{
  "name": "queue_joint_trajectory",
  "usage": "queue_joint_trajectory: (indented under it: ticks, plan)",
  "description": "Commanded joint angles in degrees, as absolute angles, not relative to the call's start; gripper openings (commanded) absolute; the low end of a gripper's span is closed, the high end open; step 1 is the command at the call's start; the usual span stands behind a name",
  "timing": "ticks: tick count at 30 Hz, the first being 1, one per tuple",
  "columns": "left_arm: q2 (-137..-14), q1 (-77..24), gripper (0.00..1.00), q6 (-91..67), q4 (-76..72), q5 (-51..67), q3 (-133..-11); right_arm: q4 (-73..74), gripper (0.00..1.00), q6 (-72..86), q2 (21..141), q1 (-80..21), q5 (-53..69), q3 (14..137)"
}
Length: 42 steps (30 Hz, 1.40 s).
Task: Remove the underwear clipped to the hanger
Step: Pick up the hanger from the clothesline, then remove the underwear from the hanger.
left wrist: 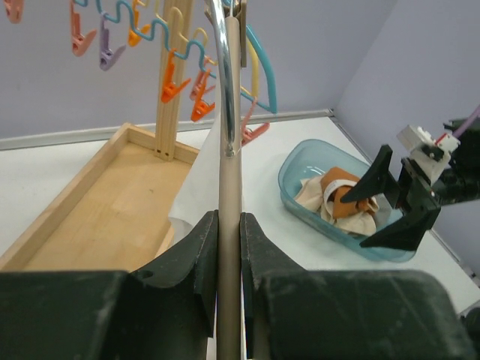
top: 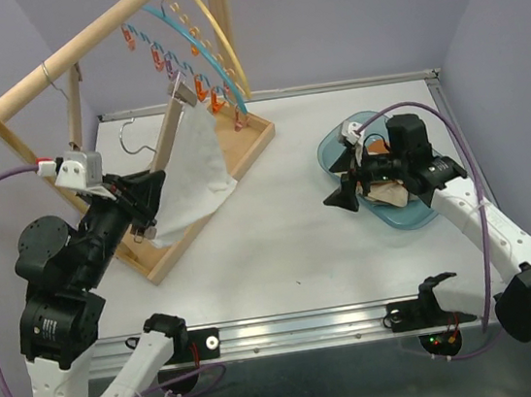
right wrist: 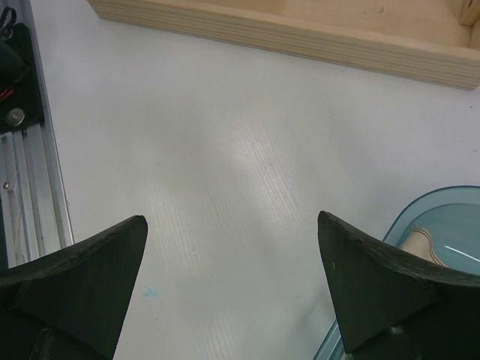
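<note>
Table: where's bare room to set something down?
Bare: the stretch between the wooden rack base, the blue bin and the front rail; also behind the bin. Crowded: left claw, hanger and white underwear over that base, right claw at the bin.

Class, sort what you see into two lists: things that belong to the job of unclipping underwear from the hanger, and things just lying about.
Belongs to the job:
white underwear
wooden hanger it hangs from
left claw, shut on that hanger
right claw, open
blue bin holding briefs

Just about:
wooden rack
coloured pegs
</note>
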<state>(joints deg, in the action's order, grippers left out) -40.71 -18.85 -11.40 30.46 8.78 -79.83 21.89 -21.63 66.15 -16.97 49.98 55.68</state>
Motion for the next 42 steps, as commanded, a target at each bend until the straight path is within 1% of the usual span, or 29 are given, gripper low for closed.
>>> queue_joint_trajectory:
  ticks: [1,6,11,15,20,25,32,34,42]
  plan:
    - [-35.2,-19.3,0.00,-5.9,23.9,17.0,-74.1,20.4,1.00,-26.2,61.8,-17.2,50.5,54.3]
    - [-30.5,-19.8,0.00,-3.4,21.2,23.9,-67.9,21.5,1.00,-29.0,58.4,-17.2,49.2,53.4]
    - [-29.8,-19.9,0.00,-1.9,17.7,31.1,-62.3,23.5,1.00,-31.3,53.8,-17.2,46.8,53.0]
    - [-31.9,-19.8,0.00,-0.3,16.3,35.7,-59.0,28.6,1.00,-36.3,49.4,-17.1,45.9,53.8]
    - [-37.3,-20.1,0.00,6.9,16.7,40.4,-56.5,35.0,1.00,-44.0,46.9,-17.1,49.5,54.0]
    - [-40.6,-24.5,0.00,10.6,16.2,38.9,-54.9,43.7,1.00,-55.3,48.2,-17.1,54.2,55.7]
    - [-45.5,-35.1,0.00,13.1,13.7,29.5,-52.0,53.2,1.00,-65.2,52.7,-17.2,58.6,62.7]
    - [-47.1,-37.2,0.00,14.0,13.0,28.0,-51.8,53.8,1.00,-67.1,54.0,-17.2,59.6,64.5]
    - [-50.4,-41.6,0.00,17.1,11.1,27.9,-50.3,54.6,1.00,-69.3,59.9,-17.2,61.7,67.3]
